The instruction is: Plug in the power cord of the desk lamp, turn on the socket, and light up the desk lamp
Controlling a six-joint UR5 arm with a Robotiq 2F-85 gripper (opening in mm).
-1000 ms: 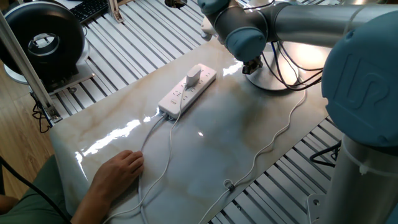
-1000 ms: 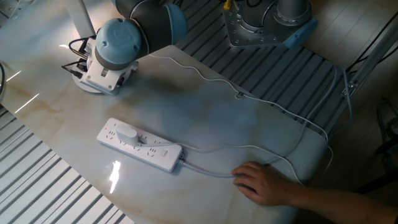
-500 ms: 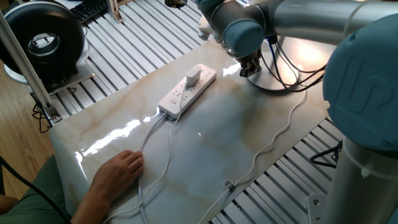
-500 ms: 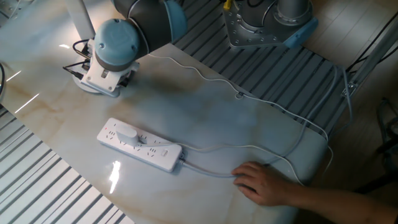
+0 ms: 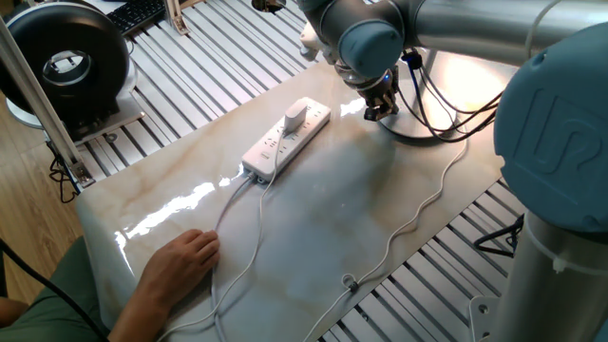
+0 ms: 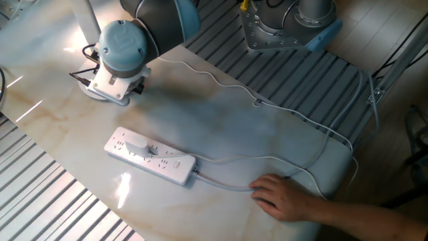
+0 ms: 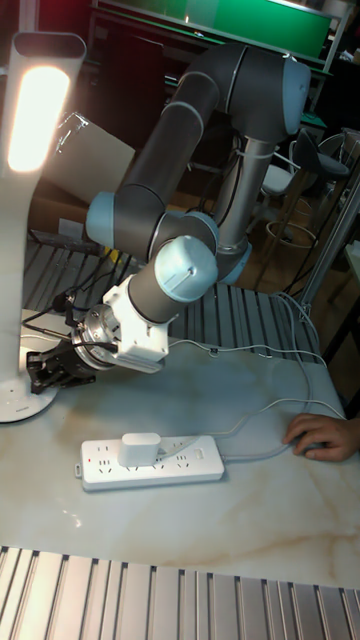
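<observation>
The desk lamp stands at the far corner of the marble table, its round base flat on the top and its slim pole rising to a head panel that glows bright in the tall fixed view (so the lamp is lit). In one fixed view the glow spills over the tabletop around the base. The socket lies flat near the middle of the table, well apart from the lamp base, with the white plug block of the power cord seated in one of its outlets; the thin wavy cord runs from there along the table's edge and loops back toward the lamp. The strip's thicker greyish-white cable leaves its other end and passes by a person's hand, which rests on the table near the corner opposite the lamp. The gripper hangs low just beside the lamp base, its black fingers pointing toward it; whether they are spread or pressed together I cannot tell, as the wrist hides them in both fixed views and they read only as a dark cluster in the tall one. A black round fan-like device sits off the table on the slatted bench.
</observation>
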